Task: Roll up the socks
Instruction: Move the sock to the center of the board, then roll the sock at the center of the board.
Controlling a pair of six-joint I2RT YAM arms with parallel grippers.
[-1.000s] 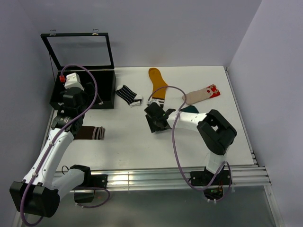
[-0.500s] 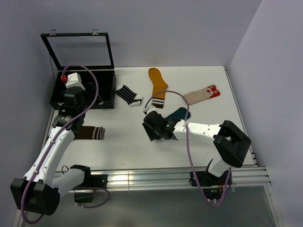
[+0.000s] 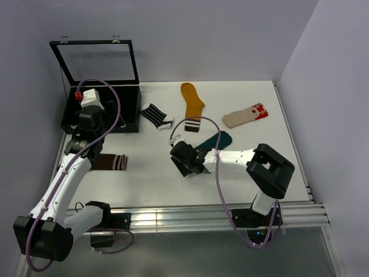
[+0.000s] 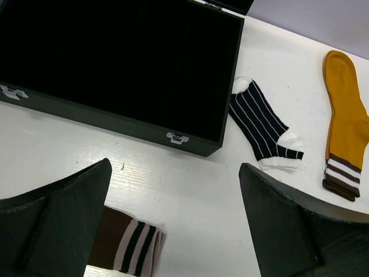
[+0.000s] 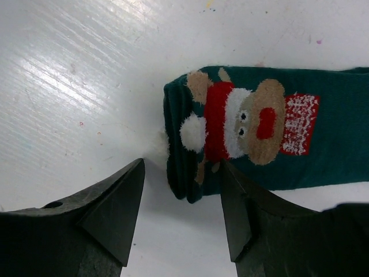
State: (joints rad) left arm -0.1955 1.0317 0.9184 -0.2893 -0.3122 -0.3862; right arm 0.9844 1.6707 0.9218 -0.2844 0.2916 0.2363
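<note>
The dark teal sock [image 3: 216,140] with a red-white figure lies flat mid-table. In the right wrist view its folded end [image 5: 190,167] sits between the spread fingers of my right gripper [image 5: 181,164], just beyond the tips. My right gripper [image 3: 187,160] is open, low over the table. My left gripper [image 3: 85,128] is open and empty in front of the black box; in its own view it [image 4: 174,167] hovers above the table. The brown stripe-cuffed sock [image 4: 124,248] lies by its left finger. The striped sock [image 3: 155,115], mustard sock [image 3: 192,104] and beige sock [image 3: 245,115] lie farther back.
An open black box [image 3: 101,112] with a raised lid stands at the back left; its front wall shows in the left wrist view [image 4: 115,118]. Walls close the table on the left, back and right. A metal rail [image 3: 190,216] runs along the front edge.
My right gripper has moved slightly toward the front edge, and the teal sock now lies stretched out behind it. The left arm has barely moved.
</note>
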